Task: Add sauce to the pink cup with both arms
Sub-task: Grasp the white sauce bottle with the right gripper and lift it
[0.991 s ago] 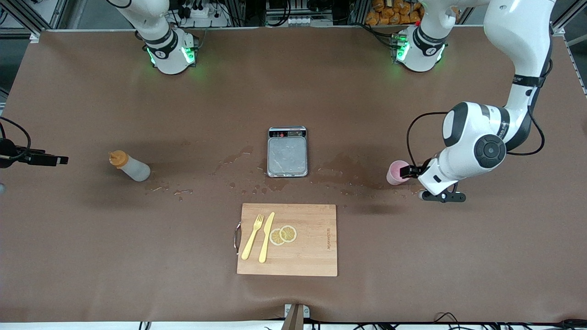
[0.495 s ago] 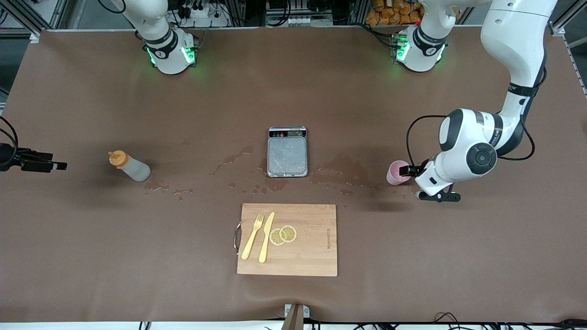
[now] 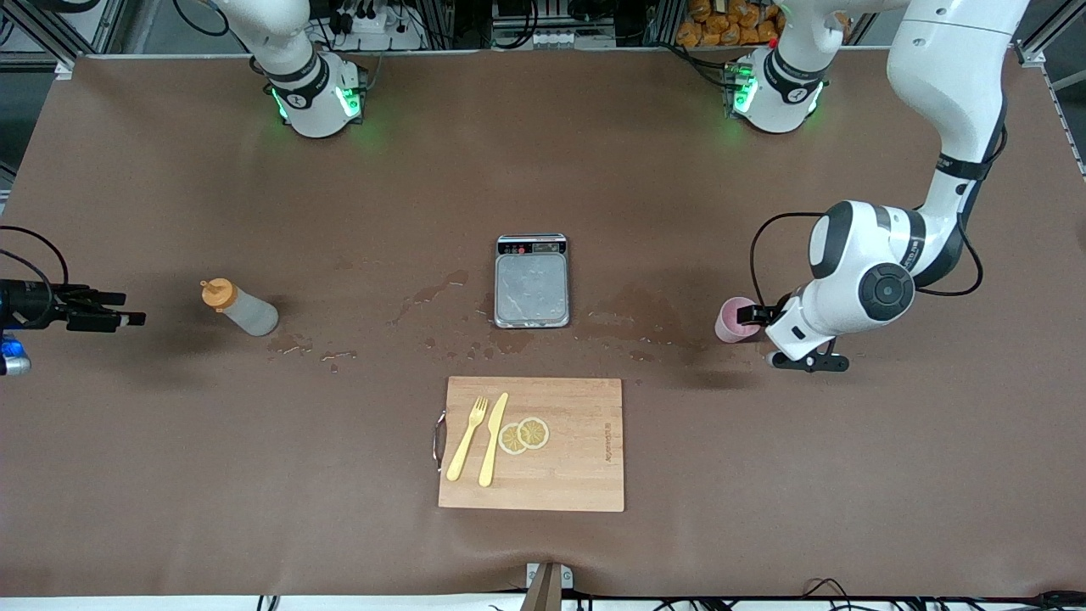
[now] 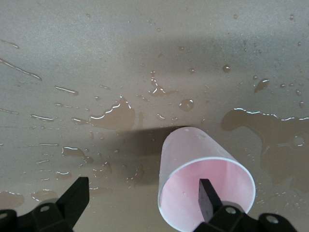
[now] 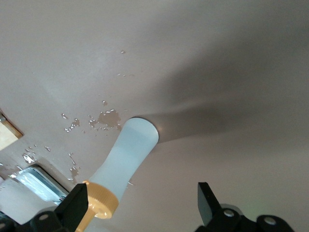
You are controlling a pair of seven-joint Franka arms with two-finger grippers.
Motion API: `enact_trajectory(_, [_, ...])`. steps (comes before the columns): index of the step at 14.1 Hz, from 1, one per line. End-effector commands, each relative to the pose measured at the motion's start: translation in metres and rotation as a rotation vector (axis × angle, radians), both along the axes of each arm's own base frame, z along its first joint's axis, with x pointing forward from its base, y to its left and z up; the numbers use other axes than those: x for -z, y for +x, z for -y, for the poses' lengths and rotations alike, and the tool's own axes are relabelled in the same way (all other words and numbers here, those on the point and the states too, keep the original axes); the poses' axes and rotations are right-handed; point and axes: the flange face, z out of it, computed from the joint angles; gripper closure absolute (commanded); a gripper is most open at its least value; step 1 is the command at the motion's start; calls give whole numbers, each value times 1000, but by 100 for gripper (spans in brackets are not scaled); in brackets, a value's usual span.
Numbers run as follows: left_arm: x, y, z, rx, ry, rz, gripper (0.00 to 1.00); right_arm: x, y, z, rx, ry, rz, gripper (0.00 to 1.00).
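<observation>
Looking from the front camera, the left gripper (image 3: 747, 327) sits low at the pink cup (image 3: 730, 320), well in from the table's (image 3: 543, 170) edge at the left arm's end, but its fingers are mostly hidden under the wrist there. The left wrist view fills that in: fingers spread wide, one fingertip (image 4: 206, 195) dipped inside the cup's mouth, the other (image 4: 76, 193) outside over wet table, so the rim sits between them, not clamped. Cup (image 4: 205, 186) stands upright; inside is pink and looks empty, though part of the bottom is cut off by the frame edge

Right gripper (image 3: 102, 310) hangs over the table edge at the right arm's end, only partly in the front view, arm cut off. Right wrist view shows its fingers (image 5: 75, 205) apart, holding nothing, with the sauce bottle (image 5: 120, 164) below it. Bottle (image 3: 240, 308) stands tilted-looking in the front view, orange cap on, well apart from the cup; contents hard to make out through the cloudy wall

Mid-table: a scale (image 3: 532, 281) with a wet steel top, puddles (image 3: 441, 293) spread around it. Nearer the front camera edge, a cutting board (image 3: 577, 475) carries a yellow fork (image 3: 468, 438), a yellow knife (image 3: 493, 439) and two lemon slices (image 3: 524, 434). The wrist views show only a corner of the scale (image 5: 36, 186)
</observation>
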Motion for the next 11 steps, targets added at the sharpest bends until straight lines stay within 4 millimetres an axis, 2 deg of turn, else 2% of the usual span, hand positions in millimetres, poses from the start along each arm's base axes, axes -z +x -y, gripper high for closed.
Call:
enact_trajectory(1, [10, -4, 5, 15, 15, 1, 0, 10, -1, 8, 105, 46, -47, 0])
enact_trajectory(3, [12, -5, 7, 17, 16, -3, 0, 12, 0, 1, 150, 43, -111, 0])
enact_trajectory(4, [11, -4, 7, 17, 15, -1, 1, 19, -1, 1, 178, 44, -144, 0])
enact_trajectory(6, [12, -4, 8, 11, 12, -4, 47, 35, -4, -4, 250, 65, -241, 0])
enact_trajectory(9, [12, -4, 9, -4, 14, -5, 99, 71, -12, -12, 380, 109, -429, 0])
enact_trajectory(11, [14, -4, 10, -8, 14, -7, 100, 80, -12, -15, 420, 112, -479, 0])
